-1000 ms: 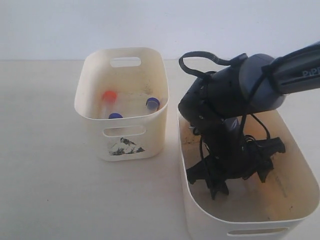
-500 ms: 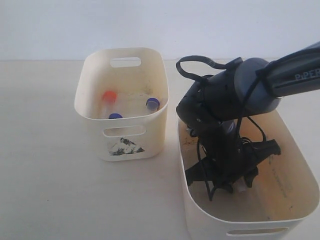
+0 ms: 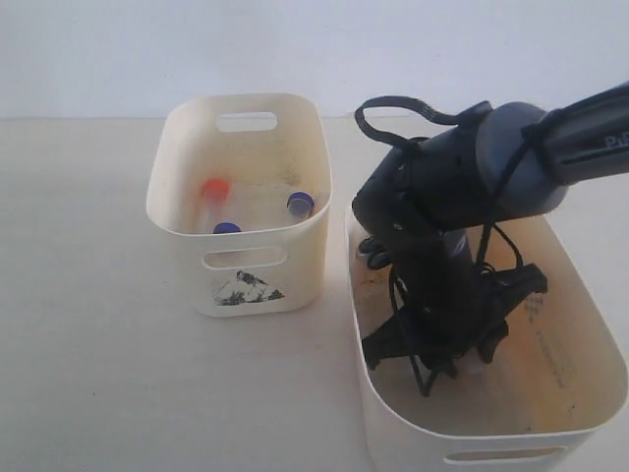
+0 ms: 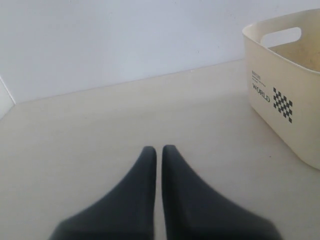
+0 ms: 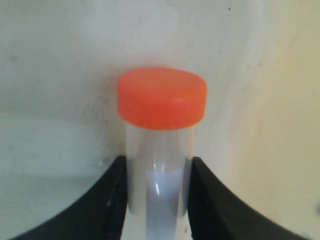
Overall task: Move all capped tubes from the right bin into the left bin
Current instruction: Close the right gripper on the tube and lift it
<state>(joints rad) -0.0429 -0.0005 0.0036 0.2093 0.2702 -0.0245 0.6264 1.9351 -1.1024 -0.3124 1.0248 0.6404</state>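
In the right wrist view my right gripper (image 5: 156, 165) is shut on a capped tube (image 5: 159, 145) with an orange-red cap (image 5: 161, 97), both fingers pressed against its clear body. In the exterior view that gripper (image 3: 437, 369) reaches down inside the right bin (image 3: 580, 324), and the arm hides most of the tube. The left bin (image 3: 295, 256), with its torn sticker, holds three capped tubes: one orange-red (image 3: 214, 187) and two blue (image 3: 300, 204) (image 3: 227, 228). My left gripper (image 4: 159, 150) is shut with nothing in it, well above the table.
A cream bin wall (image 4: 280, 100) printed "WORLD" with a checker mark stands beside the left gripper in the left wrist view. The two bins stand almost touching. A black cable loop (image 3: 393, 108) rises above the right wrist.
The right gripper has shifted slightly left. The tubes in the left bin have not moved.
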